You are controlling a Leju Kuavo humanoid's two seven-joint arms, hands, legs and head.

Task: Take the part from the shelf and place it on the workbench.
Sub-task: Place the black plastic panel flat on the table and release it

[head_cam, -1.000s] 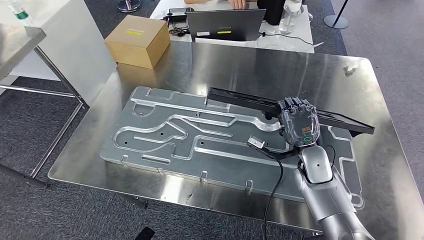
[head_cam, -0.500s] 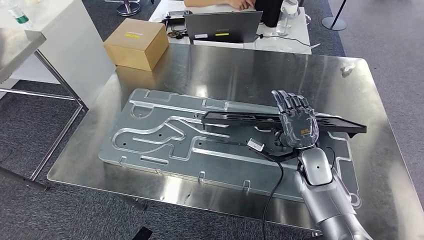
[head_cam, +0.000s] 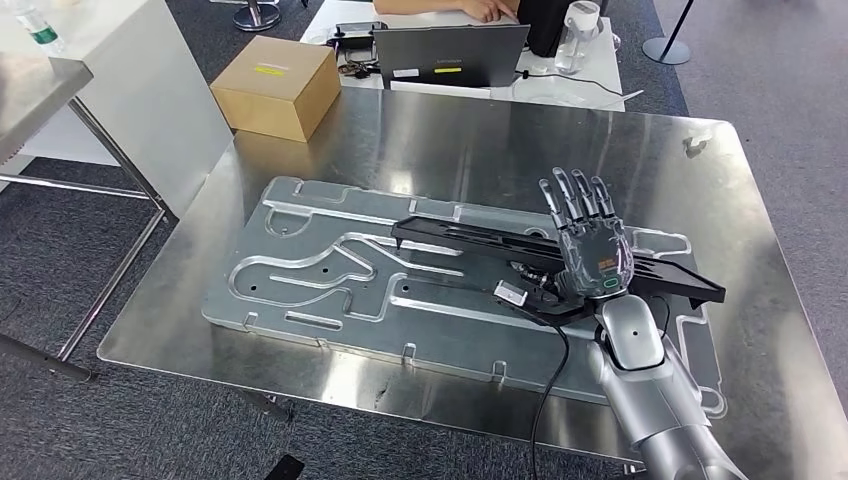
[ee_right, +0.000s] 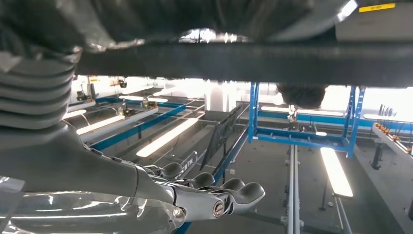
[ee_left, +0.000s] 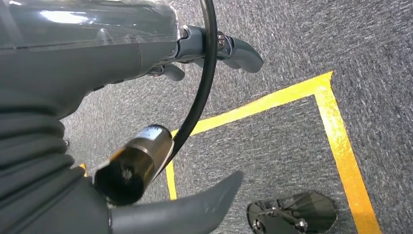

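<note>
Fingers of the right robot hand [head_cam: 592,250] have spread wide, with the black part [head_cam: 480,243] still resting on the hand above the plate [head_cam: 300,270].

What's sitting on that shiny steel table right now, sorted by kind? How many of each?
Black long parts over the table: 1
Grooved metal plates: 1
Cardboard boxes: 1
Robot hands over the table: 1
Total: 4
</note>
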